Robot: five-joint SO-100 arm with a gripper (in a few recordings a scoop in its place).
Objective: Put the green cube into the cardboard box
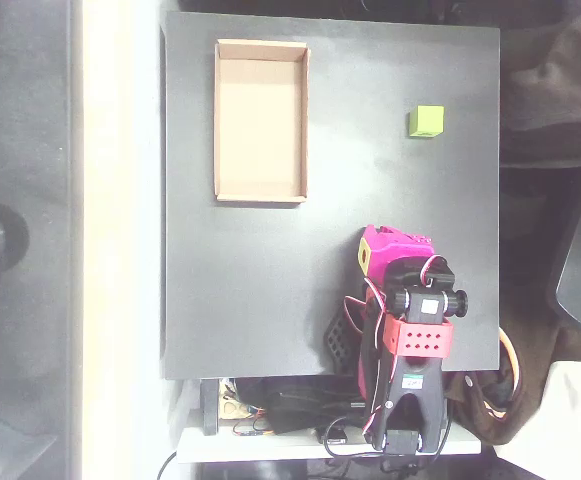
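The green cube [426,121] sits on the black board near its upper right corner in the overhead view. The cardboard box [260,194], a shallow tan tray with nothing in it, lies at the board's upper left. My magenta gripper [392,243] points down at the arm's front end at the board's lower right, well below the cube and far right of the box. Nothing is held in it. From above, its jaws are not distinct enough to read as open or shut.
The black board [250,290] is bare between box, cube and arm. The arm's base, its red bracket [419,338] and loose cables sit at the bottom edge. Beyond the board lie a pale strip at left and dark fabric at right.
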